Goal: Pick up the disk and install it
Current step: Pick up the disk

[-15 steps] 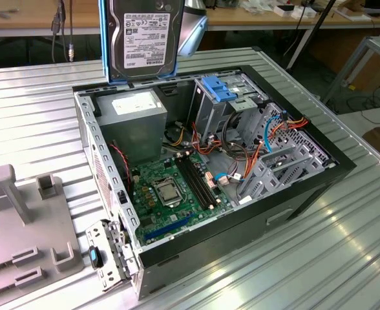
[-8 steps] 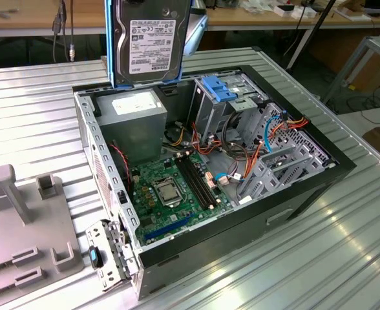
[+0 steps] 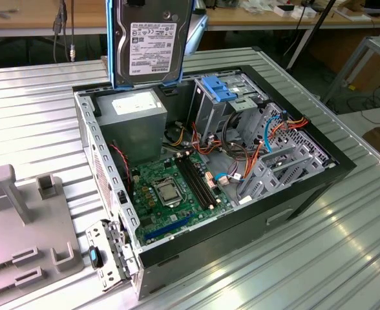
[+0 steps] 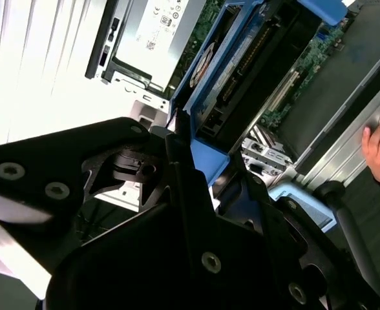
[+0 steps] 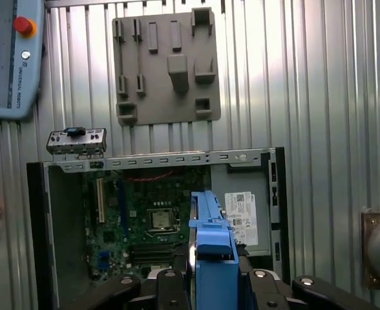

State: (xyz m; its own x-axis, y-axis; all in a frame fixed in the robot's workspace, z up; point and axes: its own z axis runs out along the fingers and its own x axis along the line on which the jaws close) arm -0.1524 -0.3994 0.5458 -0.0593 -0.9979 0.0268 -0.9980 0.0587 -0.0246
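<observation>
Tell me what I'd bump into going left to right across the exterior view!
grey plastic plate → the disk, standing up high over the open computer → light-blue bracket → orange wires

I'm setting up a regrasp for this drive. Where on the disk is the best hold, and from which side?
The disk hangs upright over the open case, and the gripper seems clamped on its upper short end. That is probably the best hold: come from above and pinch across its thin dimension, leaving the lower end free.
</observation>
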